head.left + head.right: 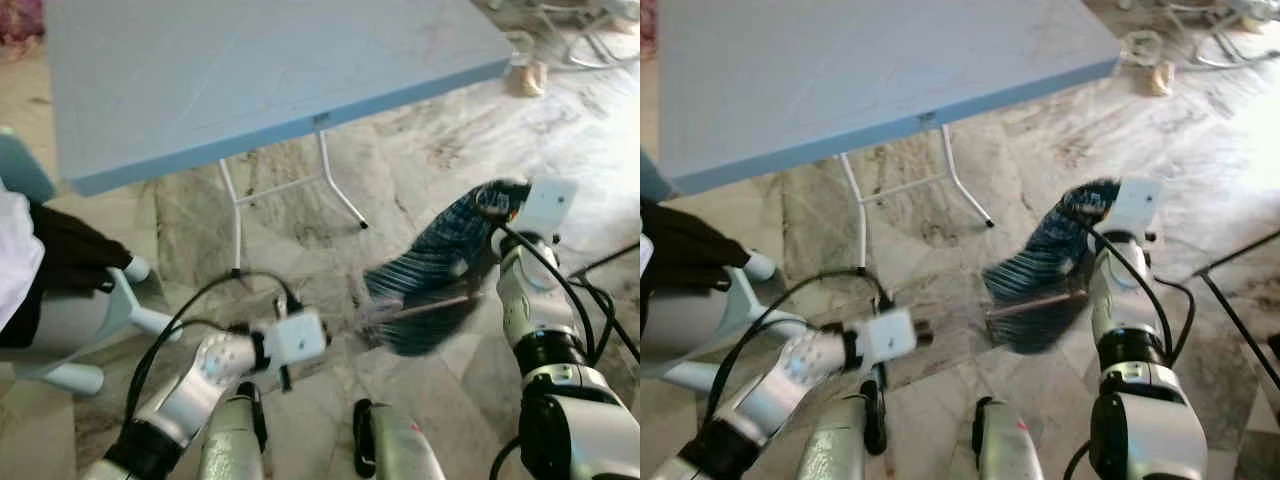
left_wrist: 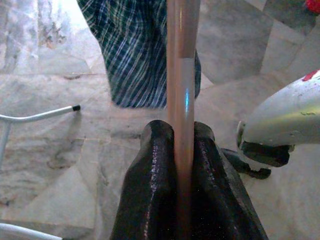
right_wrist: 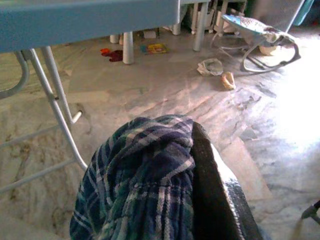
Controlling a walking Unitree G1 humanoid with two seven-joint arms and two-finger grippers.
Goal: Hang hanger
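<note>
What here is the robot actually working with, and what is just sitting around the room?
In use:
- plastic hanger bar, clamped in the left gripper
- plaid garment, bunched in the right gripper

Just lying about:
- blue folding table
- chair with dark clothing
- baby bouncer
- small items on the marble floor

The floor [image 1: 420,170] is polished veined marble, smooth and shiny where light falls. The folding table [image 1: 250,70] has a matt pale-blue plastic-looking top on thin white-painted metal legs [image 1: 236,215]. The shirt [image 1: 440,265] is soft woven cloth, dark blue plaid. The hanger bar [image 2: 181,75] looks like smooth pinkish plastic with a slight sheen. The left gripper's fingers [image 2: 152,190] are dull, slightly grainy black. The arms [image 1: 560,400] are glossy silver.
</note>
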